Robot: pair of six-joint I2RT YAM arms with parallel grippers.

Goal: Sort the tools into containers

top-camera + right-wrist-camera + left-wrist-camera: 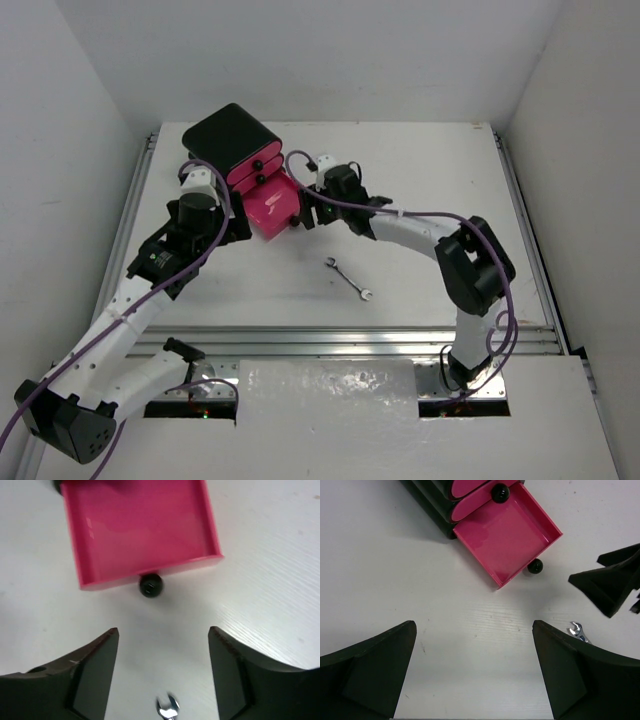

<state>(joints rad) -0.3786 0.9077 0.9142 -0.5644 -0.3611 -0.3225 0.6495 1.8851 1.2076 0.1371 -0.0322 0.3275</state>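
A glossy black box holds three magenta-pink drawers. The two upper drawers are shut. The bottom drawer is pulled out and empty; it also shows in the left wrist view and the right wrist view, with its black knob facing me. One silver wrench lies on the table, its end visible in the right wrist view and the left wrist view. My left gripper is open and empty, left of the drawer. My right gripper is open and empty, just before the knob. Screwdrivers and pliers are out of view.
The white table has metal rails along its sides and front edge. White walls close in on three sides. The right gripper's black fingers show in the left wrist view, close beside the drawer's knob.
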